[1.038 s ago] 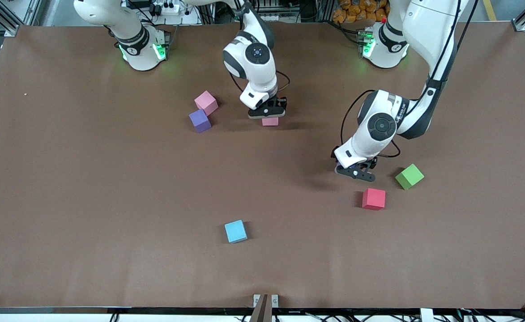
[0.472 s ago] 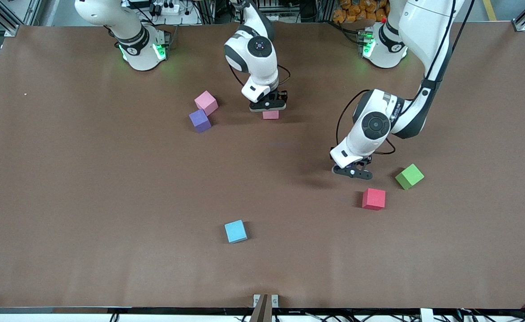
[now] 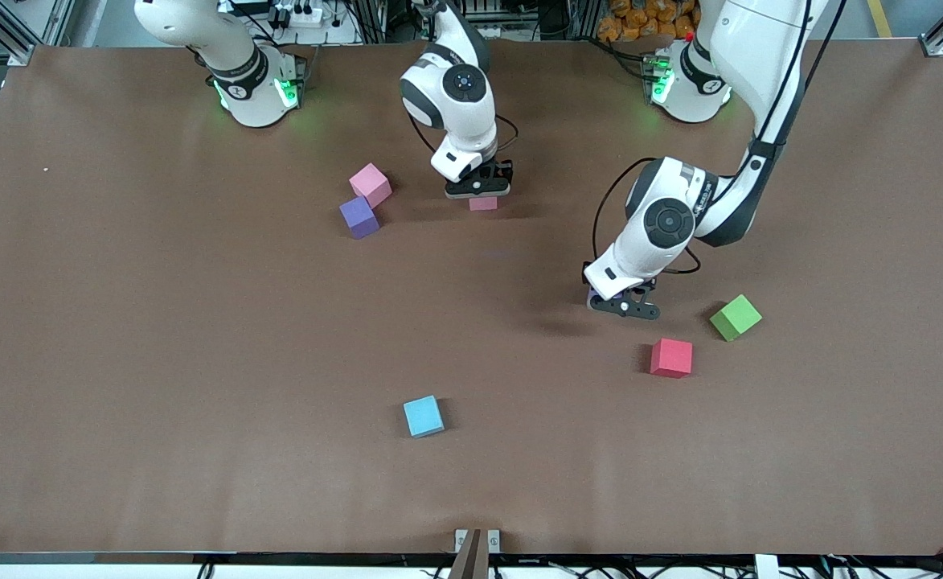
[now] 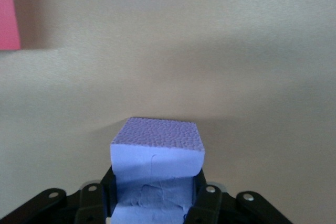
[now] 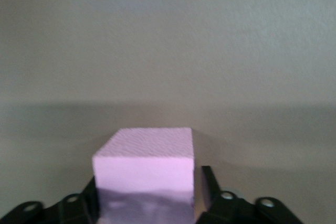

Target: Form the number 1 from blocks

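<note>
Even overhead light — soft shadows, no glare

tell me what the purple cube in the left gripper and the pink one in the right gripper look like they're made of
Purple cube, between the left gripper's closing fingers: probably soft foam, matte; its top is finely pebbled and the near face looks dented. Pink cube, between the right gripper's open fingers: likely the same foam, matte, faintly grainy, no shine.

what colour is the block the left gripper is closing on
Purple. The left gripper is closing on a purple block, clearest in the left wrist view.
</note>
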Robot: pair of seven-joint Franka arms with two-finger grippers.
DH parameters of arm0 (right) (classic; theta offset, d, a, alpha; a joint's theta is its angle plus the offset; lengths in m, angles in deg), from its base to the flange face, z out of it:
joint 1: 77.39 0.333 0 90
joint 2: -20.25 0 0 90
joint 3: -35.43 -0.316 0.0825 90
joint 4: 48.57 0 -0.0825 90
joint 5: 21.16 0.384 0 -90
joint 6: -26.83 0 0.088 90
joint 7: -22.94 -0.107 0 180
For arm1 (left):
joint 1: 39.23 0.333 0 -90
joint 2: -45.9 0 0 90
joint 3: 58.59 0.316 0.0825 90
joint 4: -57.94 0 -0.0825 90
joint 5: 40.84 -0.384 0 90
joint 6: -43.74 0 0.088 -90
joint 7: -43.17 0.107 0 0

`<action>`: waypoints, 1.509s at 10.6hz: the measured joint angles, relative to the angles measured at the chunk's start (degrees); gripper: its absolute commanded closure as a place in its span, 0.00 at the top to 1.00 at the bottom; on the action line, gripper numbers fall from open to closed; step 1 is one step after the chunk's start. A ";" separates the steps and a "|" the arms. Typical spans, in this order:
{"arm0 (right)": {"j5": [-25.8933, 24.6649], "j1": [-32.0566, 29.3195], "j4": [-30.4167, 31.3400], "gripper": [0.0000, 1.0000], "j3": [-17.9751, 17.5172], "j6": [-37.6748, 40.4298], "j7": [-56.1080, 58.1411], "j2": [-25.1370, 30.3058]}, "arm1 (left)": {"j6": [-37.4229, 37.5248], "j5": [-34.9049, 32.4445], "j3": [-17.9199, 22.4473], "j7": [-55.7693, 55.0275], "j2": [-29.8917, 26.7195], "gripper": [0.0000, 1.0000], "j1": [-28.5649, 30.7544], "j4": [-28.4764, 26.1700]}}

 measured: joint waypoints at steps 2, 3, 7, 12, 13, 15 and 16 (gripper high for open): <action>0.04 -1.47 1.54 1.00 0.44 -0.46 -0.75 2.91 | -0.07 2.49 -0.31 0.00 -0.16 0.00 -0.04 0.46; 0.04 -3.50 3.49 1.00 0.58 -0.33 -0.73 6.57 | -0.07 3.83 -0.74 0.00 -0.33 0.00 -0.05 0.67; -0.03 -11.27 13.05 1.00 0.72 1.12 -0.41 19.80 | -0.10 12.23 -3.26 -2.56 -0.90 0.00 -3.60 2.64; 0.01 -18.68 17.31 1.00 0.88 4.78 -14.01 21.98 | -0.09 13.05 -3.72 -23.45 -0.94 0.00 -14.88 5.07; 0.00 -19.77 18.02 1.00 0.90 4.95 -15.85 22.02 | -0.09 13.05 -3.71 -26.15 -0.62 0.00 -16.39 5.35; 0.01 -22.21 19.89 1.00 0.93 5.17 -18.54 22.36 | -0.09 13.05 -3.69 -29.25 0.72 0.00 -18.35 6.07; 0.01 -23.05 20.57 1.00 0.93 5.99 -19.26 22.68 | -0.09 13.05 -3.67 -29.64 1.66 0.00 -18.96 6.59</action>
